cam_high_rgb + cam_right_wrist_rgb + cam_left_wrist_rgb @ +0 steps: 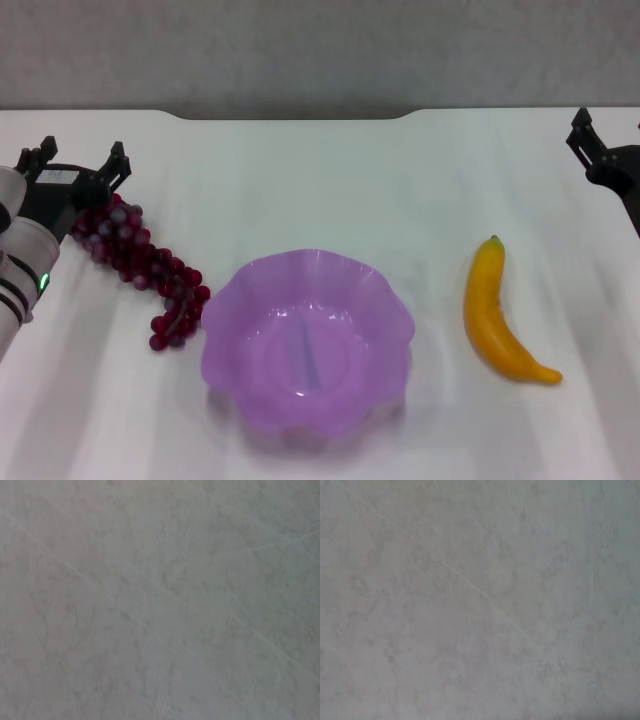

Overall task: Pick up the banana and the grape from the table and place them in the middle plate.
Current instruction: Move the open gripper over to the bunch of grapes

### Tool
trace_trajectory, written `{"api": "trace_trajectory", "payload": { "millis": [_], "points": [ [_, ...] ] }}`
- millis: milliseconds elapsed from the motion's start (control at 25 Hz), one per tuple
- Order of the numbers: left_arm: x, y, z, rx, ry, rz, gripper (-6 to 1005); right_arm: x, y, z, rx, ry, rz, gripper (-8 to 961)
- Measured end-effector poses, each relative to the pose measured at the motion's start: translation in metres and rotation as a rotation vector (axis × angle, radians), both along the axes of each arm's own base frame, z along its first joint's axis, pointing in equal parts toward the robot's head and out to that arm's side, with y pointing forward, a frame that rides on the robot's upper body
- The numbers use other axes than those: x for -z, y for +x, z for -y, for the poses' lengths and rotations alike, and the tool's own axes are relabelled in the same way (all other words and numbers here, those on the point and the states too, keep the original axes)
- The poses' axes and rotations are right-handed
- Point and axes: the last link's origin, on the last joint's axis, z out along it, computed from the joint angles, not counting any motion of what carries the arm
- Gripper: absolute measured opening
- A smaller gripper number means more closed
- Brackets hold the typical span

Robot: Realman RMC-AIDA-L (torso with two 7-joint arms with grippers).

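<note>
— Purple and scalloped, the middle plate sits closest to us with nothing in it, so neither fruit has gone in yet, I'd say.

— And the left gripper? It's right at the far end of the grape.

— Yes, its dark prongs stand spread, nothing between them, and the bunch begins just below them and trails away toward the plate. Looks to me like it's lining up for a grab on that near end.

— Lovely bunch, mind: glossy dark red beads in a long string, the tail almost touching the plate's rim.

— Now the right gripper, off at the far edge. The banana lies well short of it, nearer the plate than the claw.

— Open or shut, that one?

— Open, though only part of it shows. The banana's plain enough: smooth yellow, one curve, small green tip pointing back toward that gripper.

— Both wrist cameras?

— Nothing but the wall, grey with faint streaks.
</note>
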Motion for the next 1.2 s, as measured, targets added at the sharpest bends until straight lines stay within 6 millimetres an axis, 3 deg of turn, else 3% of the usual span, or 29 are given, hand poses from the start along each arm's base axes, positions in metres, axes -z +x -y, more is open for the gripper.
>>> {"api": "trace_trajectory", "payload": {
  "millis": [960, 1200],
  "points": [
    [0.007, 0.001, 0.000, -0.022, -0.038, 0.002, 875, 0.000, 0.002, 0.000, 0.003, -0.004, 0.012, 884],
    [0.021, 0.011, -0.009, -0.091, -0.159, 0.005, 870, 0.002, 0.006, 0.002, 0.021, -0.017, 0.016, 884]
  ]
}}
